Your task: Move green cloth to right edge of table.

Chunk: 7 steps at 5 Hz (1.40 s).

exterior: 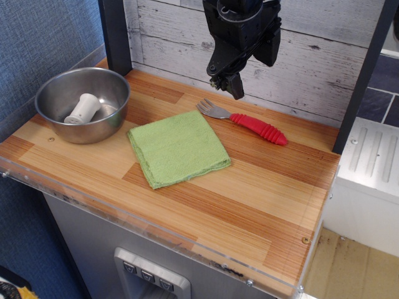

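One lime-green terry green cloth (178, 147), folded square with layered edges, lies mid-frame on the striped wood table (262, 205); the black gripper (230, 84) above, spread unclear.

We find no text, label, brand, number or sign that we can read anywhere in this view. The counter (262, 205), the cloth (177, 148), the bowl (62, 118) and the fork (249, 123) carry no print we can see. The three buttons (148, 276) on the grey base look blank or are too small to read.
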Each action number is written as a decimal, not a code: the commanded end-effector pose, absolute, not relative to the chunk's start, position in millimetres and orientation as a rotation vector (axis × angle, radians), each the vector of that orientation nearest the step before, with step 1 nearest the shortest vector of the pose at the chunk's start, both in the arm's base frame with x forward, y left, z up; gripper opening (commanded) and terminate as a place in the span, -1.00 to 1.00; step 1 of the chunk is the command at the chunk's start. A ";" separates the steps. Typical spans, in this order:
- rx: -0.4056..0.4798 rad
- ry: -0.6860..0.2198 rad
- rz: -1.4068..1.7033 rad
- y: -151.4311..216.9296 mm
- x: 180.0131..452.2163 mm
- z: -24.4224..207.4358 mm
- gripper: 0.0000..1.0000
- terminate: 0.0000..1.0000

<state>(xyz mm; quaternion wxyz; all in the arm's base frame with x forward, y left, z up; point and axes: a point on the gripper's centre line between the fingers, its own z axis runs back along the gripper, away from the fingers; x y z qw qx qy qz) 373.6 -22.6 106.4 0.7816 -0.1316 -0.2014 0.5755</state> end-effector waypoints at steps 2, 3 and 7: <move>-0.227 -0.388 1.267 -12.7 367.5 108.1 1.00 -1.00; -0.164 -0.365 1.292 -1.6 360.9 108.4 1.00 -1.00; 0.015 -0.230 1.414 39.0 315.2 63.4 1.00 -1.00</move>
